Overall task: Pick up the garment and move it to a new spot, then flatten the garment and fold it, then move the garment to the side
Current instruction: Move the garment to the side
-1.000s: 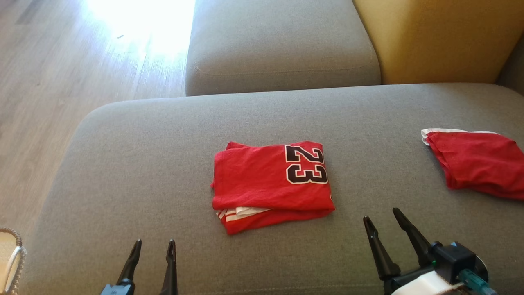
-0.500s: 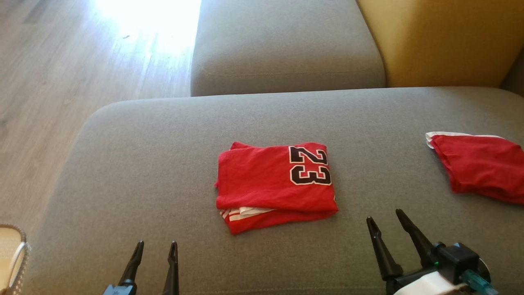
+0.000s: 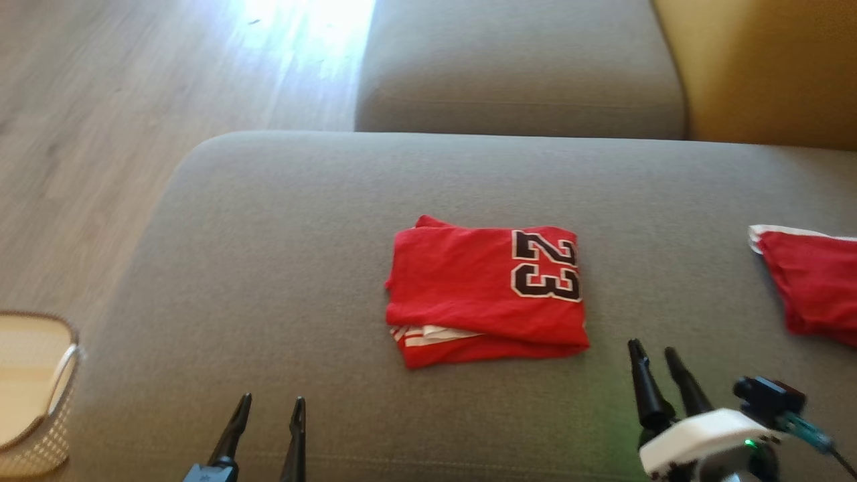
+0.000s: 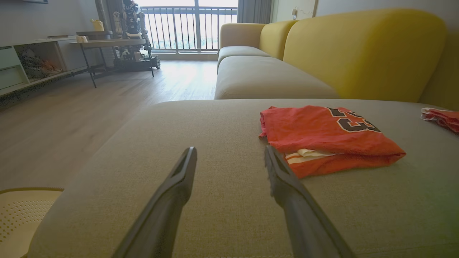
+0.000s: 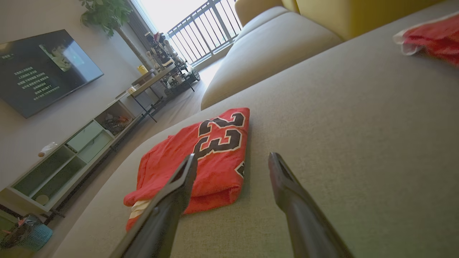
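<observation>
One folded garment (image 3: 469, 294) (numbered 23) on sofa (image 3: 268, 254)

left gripper (image 3: 273, 400): two long matte-black fingers tapering to points, blue-grey base (image 3: 201, 472)
right gripper (image 3: 651, 347): same black tapered fingers, thicker low down
wrist shell (image 3: 696, 438): white, rounded, small green light (image 3: 748, 442)
black block (image 3: 768, 396): boxy, behind shell
plug (image 3: 807, 430): teal, thin dark cable (image 3: 837, 458) trailing off
fingers (image 4: 168, 204) close up: dark grey, smooth, narrowing toward tip
</observation>
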Motion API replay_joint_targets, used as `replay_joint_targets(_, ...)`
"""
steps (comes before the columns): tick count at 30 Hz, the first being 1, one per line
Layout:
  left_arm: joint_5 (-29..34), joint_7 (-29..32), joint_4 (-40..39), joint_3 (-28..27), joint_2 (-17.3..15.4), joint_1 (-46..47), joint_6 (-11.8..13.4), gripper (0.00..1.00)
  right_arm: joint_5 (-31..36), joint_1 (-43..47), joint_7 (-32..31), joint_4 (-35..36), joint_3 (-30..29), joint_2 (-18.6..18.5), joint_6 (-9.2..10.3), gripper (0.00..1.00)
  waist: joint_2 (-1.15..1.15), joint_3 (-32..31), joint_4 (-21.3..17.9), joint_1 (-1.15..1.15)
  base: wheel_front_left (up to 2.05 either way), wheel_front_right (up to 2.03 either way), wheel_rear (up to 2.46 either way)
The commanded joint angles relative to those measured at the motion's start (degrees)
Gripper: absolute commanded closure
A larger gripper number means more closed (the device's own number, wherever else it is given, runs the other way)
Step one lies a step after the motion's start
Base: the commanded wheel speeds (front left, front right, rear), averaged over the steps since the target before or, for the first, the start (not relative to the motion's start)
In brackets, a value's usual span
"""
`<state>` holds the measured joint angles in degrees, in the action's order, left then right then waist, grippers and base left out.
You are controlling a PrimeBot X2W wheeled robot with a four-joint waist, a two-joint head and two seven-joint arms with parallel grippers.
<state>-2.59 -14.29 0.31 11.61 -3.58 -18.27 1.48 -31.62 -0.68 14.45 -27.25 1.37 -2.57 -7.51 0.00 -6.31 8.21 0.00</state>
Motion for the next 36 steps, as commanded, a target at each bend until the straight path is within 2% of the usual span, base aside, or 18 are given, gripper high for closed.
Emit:
replay_joint_targets(1, 0.55, -0.71, -1.61, -1.40, 0.67, 3.32, -0.11, 0.00, -1.91, -4.63, 0.55, -1.72, 2.02, -0.31, 0.02, 0.00, 0.00, 0.70, 1.47, 0.00, 0.00, 0.00, 0.00)
replay_joint_targets(6, 0.94, -0.71, -1.50, -0.91, 0.67, 3.67, -0.56, 0.00, -9.83, -14.85, 0.06, -17.06, 6.23, -0.31, 0.02, 0.00, 0.00, 2.23, 3.55, 0.00, 0.00, 0.00, 0.00)
replay_joint_targets(8, 1.14, -0.71, -1.45, -0.60, 0.68, 4.06, -0.76, 0.00, -12.20, -19.04, -0.95, -21.79, 6.20, -0.31, 0.02, 0.00, 0.00, 3.13, 4.40, 0.00, 0.00, 0.00, 0.00)
replay_joint_targets(9, 1.14, -0.71, -1.45, -0.60, 0.68, 4.06, -0.76, 0.00, -12.20, -19.04, -0.95, -21.79, 6.20, -0.31, 0.02, 0.00, 0.00, 3.13, 4.40, 0.00, 0.00, 0.00, 0.00)
replay_joint_targets(10, 1.27, -0.71, -1.42, -0.27, 0.68, 4.61, -0.92, 0.00, -14.00, -22.62, -2.76, -25.59, 5.69, -0.43, 0.02, 0.00, 0.00, 4.06, 5.30, 0.00, 0.00, 0.00, 0.00)
replay_joint_targets(16, 0.62, -0.71, -1.48, 0.09, 0.68, 5.67, -0.87, 0.00, -17.17, -28.18, -7.40, -30.99, 5.65, -2.64, 0.02, 0.00, 0.00, 5.92, 7.22, 0.00, 0.00, 0.00, 0.00)
replay_joint_targets(20, 0.26, -0.71, -1.62, 0.66, 0.69, 6.62, -0.79, 0.00, -18.59, -31.25, -7.61, -34.12, 5.04, -4.70, 0.02, 0.00, 0.00, 7.52, 8.25, 0.00, 0.00, 0.00, 0.00)
replay_joint_targets(32, -0.35, -0.71, -1.47, 1.69, 0.69, 9.44, -0.17, 0.00, -21.98, -36.16, -11.31, -39.94, 6.34, -6.01, 0.02, 0.00, 0.00, 10.70, 9.54, 0.00, 0.00, 0.00, 0.00)
replay_joint_targets(33, -0.37, -0.71, -1.46, 1.74, 0.69, 9.59, -0.11, 0.00, -22.01, -36.45, -11.44, -40.42, 6.49, -6.03, 0.02, 0.09, 0.00, 10.88, 9.54, 0.00, 0.00, 0.00, 0.00)
replay_joint_targets(34, -0.37, -0.71, -1.43, 1.81, 0.69, 9.76, -0.06, 0.00, -22.00, -36.71, -11.56, -40.83, 6.69, -6.12, 0.02, 0.24, 0.00, 11.05, 9.56, 0.00, 0.00, 0.00, 0.00)
replay_joint_targets(35, -0.41, -0.71, -1.41, 1.89, 0.69, 9.94, -0.02, 0.00, -22.03, -36.98, -11.57, -41.10, 6.84, -6.22, 0.02, 0.51, 0.00, 11.25, 9.58, 0.00, 0.00, 0.00, 0.00)
replay_joint_targets(36, -0.46, -0.71, -1.38, 1.98, 0.69, 10.13, 0.01, 0.00, -22.09, -37.23, -11.53, -41.29, 6.97, -6.31, 0.02, 0.71, 0.00, 11.40, 9.59, 0.00, 0.00, 0.00, 0.00)
